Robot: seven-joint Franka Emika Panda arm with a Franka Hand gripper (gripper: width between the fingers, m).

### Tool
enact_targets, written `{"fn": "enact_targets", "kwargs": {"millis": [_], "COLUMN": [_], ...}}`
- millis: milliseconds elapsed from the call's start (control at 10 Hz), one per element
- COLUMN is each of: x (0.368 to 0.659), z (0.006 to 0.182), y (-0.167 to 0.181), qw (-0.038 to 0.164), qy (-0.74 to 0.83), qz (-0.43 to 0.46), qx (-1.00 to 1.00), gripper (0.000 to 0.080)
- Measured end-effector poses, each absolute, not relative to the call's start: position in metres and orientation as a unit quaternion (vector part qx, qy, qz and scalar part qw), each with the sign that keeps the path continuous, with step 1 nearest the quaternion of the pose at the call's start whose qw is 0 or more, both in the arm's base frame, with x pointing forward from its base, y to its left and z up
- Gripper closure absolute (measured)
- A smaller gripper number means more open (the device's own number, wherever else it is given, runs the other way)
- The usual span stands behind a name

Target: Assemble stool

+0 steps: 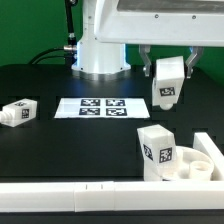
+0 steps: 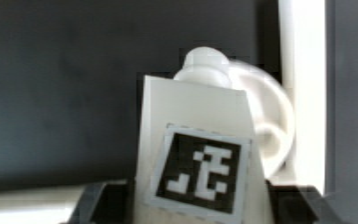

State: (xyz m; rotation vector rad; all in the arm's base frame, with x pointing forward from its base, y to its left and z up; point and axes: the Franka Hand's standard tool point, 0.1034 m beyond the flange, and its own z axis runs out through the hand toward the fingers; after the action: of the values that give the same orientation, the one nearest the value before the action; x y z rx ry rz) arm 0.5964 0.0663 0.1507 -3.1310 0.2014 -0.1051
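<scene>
My gripper [image 1: 168, 70] is shut on a white stool leg [image 1: 166, 85] and holds it in the air above the table, right of the marker board [image 1: 98, 107]. In the wrist view the held leg [image 2: 202, 140] fills the middle with its tag facing the camera, and the dark fingers [image 2: 105, 203] press on both of its sides. The round seat [image 1: 198, 166] lies at the exterior view's lower right, against the rail. A second leg [image 1: 155, 148] stands upright at the seat's left edge. A third leg [image 1: 18, 112] lies at the far left.
The long white L-shaped rail [image 1: 60, 196] runs along the front edge and turns up at the exterior view's right [image 1: 208, 148]; a strip of it shows in the wrist view [image 2: 327, 60]. The robot base [image 1: 100, 50] stands behind the marker board.
</scene>
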Motion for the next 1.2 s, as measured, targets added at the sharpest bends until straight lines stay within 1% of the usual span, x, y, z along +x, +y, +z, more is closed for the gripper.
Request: {"fn": "enact_targets", "kwargs": {"millis": [100,200,300,400,500,600,800,900,1100,1200], "x": [0.597,0.602,0.608,0.621,0.624,0.626,0.622,0.617,0.619,0.621], "z": [0.149,0.144,0.141,0.142,0.14,0.141,0.135,0.124,0.117,0.114], "y": [0.071,0.084,0.089,0.095,0.108,0.113,0.115,0.126,0.128,0.123], "qw": [0.0,-0.012,-0.016,-0.022,-0.029,-0.019,-0.021,-0.028,-0.054,-0.062], "qy": [0.061,0.035,0.022,0.0,-0.027,-0.029,-0.036,-0.058,-0.11,-0.127], "qz": [-0.073,-0.12,-0.134,-0.168,-0.186,-0.226,-0.224,-0.226,-0.234,-0.246], "qx": [-0.995,-0.992,-0.991,-0.985,-0.982,-0.973,-0.974,-0.972,-0.964,-0.959], "gripper": [0.0476,0.0476,0.0476,0.0476,0.0476,0.0476,0.0476,0.0476,0.0476,0.0476]}}
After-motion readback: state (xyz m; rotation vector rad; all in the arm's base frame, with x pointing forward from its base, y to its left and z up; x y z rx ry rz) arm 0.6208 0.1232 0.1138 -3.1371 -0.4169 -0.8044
